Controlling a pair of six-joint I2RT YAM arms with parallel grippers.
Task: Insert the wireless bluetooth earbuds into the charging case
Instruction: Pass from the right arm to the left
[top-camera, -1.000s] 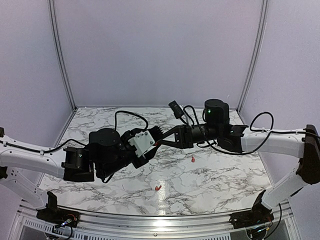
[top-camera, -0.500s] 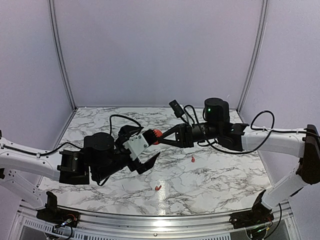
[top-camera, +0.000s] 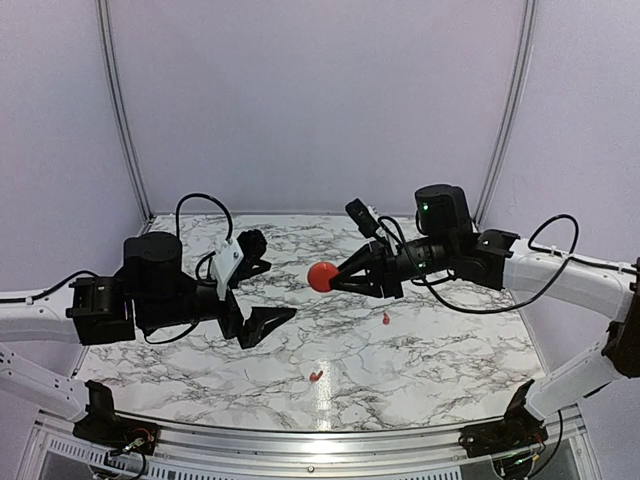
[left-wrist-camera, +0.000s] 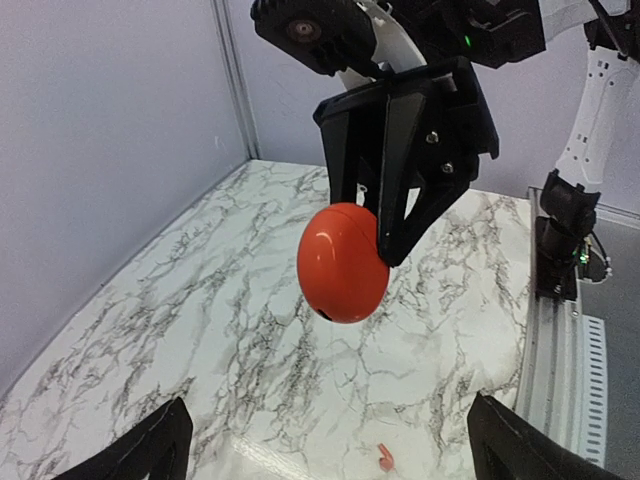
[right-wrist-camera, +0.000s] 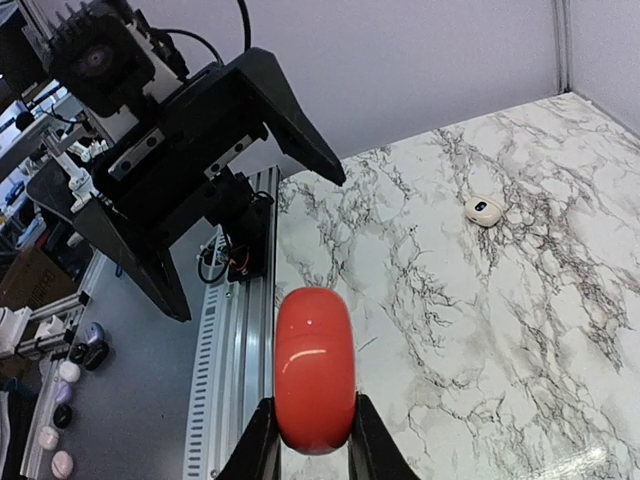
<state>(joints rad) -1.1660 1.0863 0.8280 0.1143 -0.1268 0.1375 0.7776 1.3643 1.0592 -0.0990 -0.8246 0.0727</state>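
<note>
The charging case was held above the marble table, pinched between the narrowly set fingers of the right gripper. The left gripper, spread wide and empty, was pictured apart at the case's nine o'clock. One earbud was seen lying on the table at four o'clock, a second earbud at six.

Red charging case, grey-veined white table
</note>
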